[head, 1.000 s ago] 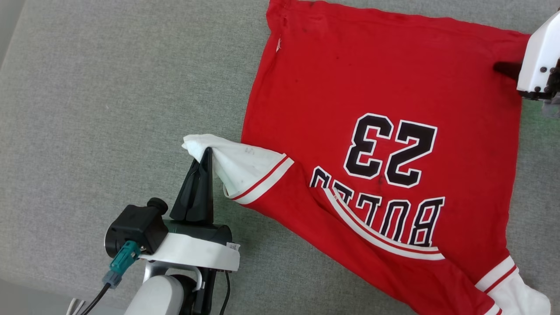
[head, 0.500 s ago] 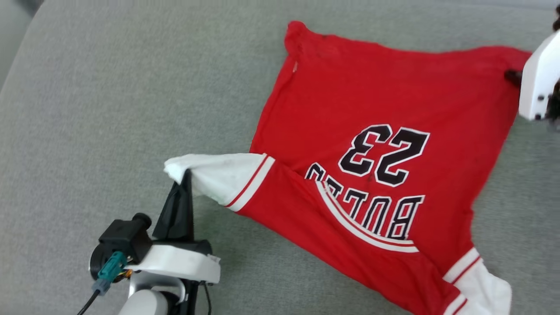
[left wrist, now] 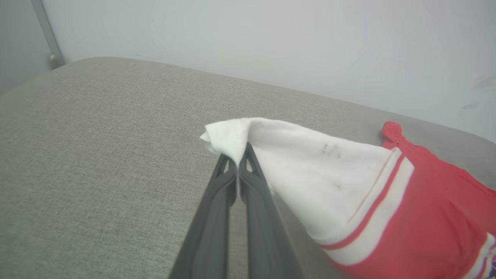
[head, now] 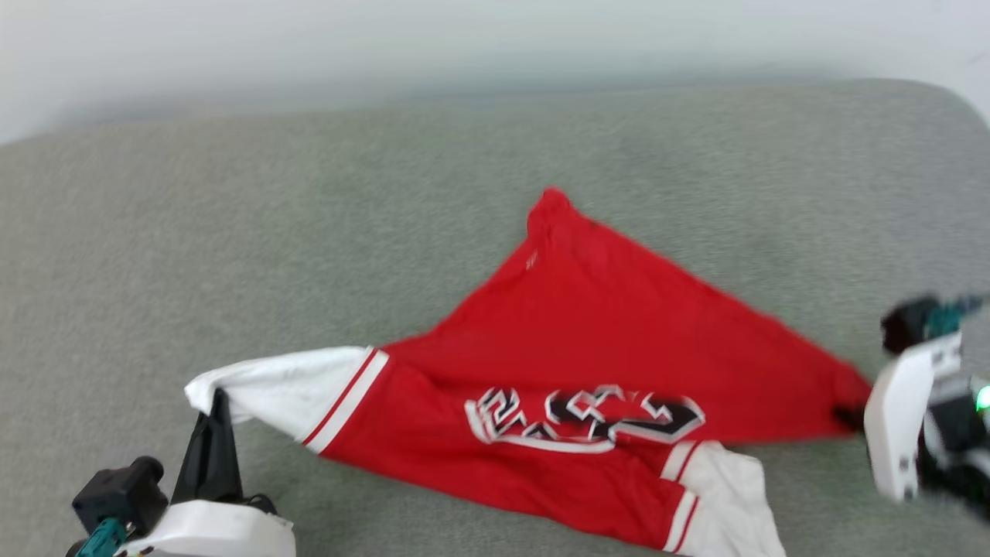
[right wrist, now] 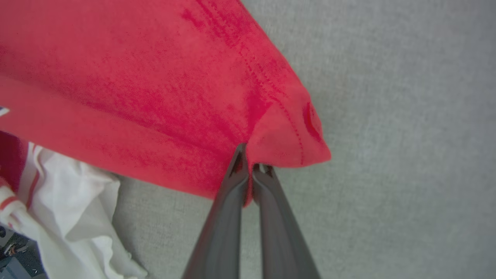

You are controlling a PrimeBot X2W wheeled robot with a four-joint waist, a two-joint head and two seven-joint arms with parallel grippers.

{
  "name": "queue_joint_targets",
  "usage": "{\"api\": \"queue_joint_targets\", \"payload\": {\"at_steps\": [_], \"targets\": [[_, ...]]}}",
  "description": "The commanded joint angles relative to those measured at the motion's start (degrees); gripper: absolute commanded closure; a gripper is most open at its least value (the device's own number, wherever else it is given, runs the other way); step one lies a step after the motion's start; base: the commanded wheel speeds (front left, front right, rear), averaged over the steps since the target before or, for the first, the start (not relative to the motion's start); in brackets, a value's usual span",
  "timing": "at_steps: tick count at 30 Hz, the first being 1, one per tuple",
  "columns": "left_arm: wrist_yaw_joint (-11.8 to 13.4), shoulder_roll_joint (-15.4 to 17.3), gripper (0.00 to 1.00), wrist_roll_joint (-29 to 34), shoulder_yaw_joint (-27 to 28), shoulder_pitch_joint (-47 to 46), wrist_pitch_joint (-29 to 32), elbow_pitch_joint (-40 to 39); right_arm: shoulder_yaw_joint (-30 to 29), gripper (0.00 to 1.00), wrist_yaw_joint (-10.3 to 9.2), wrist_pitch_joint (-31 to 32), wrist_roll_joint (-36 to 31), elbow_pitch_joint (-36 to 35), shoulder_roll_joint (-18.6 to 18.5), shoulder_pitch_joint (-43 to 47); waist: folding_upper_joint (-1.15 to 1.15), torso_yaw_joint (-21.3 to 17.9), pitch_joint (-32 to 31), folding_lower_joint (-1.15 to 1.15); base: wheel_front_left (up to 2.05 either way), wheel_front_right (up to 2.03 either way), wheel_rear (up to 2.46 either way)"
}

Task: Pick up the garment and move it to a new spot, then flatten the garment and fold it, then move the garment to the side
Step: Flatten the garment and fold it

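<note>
Pinching garment (head: pixel 619 325): left hand (left wrist: pixel 237 166), right hand (right wrist: pixel 248 169)

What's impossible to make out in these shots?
- Head view: print on the garment, smeared by motion blur.
- Head view: lower white sleeve, cut off by the bottom edge.
- Right wrist view: how deep the right pincer bites, hidden by the red fold.
- Left wrist view: most of the garment, past the right edge.

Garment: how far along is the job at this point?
Done: the garment is gripped at two ends, the left tool shut on a white sleeve and the right tool shut on a red corner. In hand: the pick-up, with it stretched between them, unfolded. To do: setting it at a new spot, flattening, folding, moving aside.
</note>
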Motion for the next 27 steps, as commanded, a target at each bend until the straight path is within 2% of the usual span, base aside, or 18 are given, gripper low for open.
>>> {"api": "queue_joint_targets", "payload": {"at_steps": [1, 6, 11, 12, 13, 15, 22, 24, 27], "targets": [[0.6, 0.4, 1.00, -0.6, 0.8, 1.2, -0.2, -0.4, -1.0, 1.00, -0.04, 0.5, -0.1, -1.6, -0.2, 4.1, 0.00, -3.5, -3.1, 0.01, 0.00, 0.00, 0.00], [1.3, 0.7, 1.00, -1.6, 2.0, 4.2, 0.1, -1.3, -5.8, 1.00, -0.05, 2.9, -1.0, -7.1, 1.9, 20.4, 0.00, -5.6, -5.1, 0.01, 0.00, 0.00, 0.00], [1.4, 0.9, 1.00, -1.8, 1.9, 5.1, 0.5, -1.5, -12.7, 1.00, -0.04, 5.8, -2.7, -11.6, 7.5, 32.0, 0.00, -5.9, -6.2, 0.01, 0.00, 0.00, 0.00], [1.4, 0.9, 1.00, -1.8, 1.7, 5.1, 0.7, -1.6, -14.1, 0.73, -0.05, 5.9, -3.2, -12.5, 8.5, 33.3, 0.00, -5.8, -6.3, 0.01, 0.00, 0.00, 0.00], [1.4, 0.9, 1.00, -1.7, 1.5, 5.0, 0.8, -1.6, -15.7, 0.00, -0.04, 5.3, -4.0, -13.6, 9.9, 34.2, 0.00, -5.8, -6.3, 0.01, 0.00, 0.00, 0.00], [1.5, 1.1, 1.00, -1.5, 1.2, 4.8, 1.0, -1.8, -19.1, 0.00, -0.04, 2.4, -6.5, -15.8, 12.3, 34.9, 0.00, -5.8, -6.4, 0.01, 0.00, 0.00, 0.00], [1.2, 1.4, 1.00, -1.0, 0.1, 3.0, 2.0, -2.4, -30.4, 0.00, -0.04, -15.9, -17.5, -19.6, 21.4, 28.9, 0.00, -5.4, -5.5, 0.01, 0.00, 0.00, 0.00], [1.0, 1.3, 1.00, -0.8, -0.4, 2.1, 2.1, -2.4, -31.5, 0.00, -0.04, -20.0, -19.0, -19.2, 23.4, 26.3, 0.00, -4.9, -4.9, 0.01, 0.00, 0.00, 0.00], [0.6, 1.1, 1.00, -0.5, -1.2, 0.7, 2.2, -2.4, -30.3, 0.00, -0.04, -22.1, -19.2, -17.3, 24.7, 21.9, 0.00, -4.1, -3.7, 0.01, 0.00, 0.00, 0.00]]}}
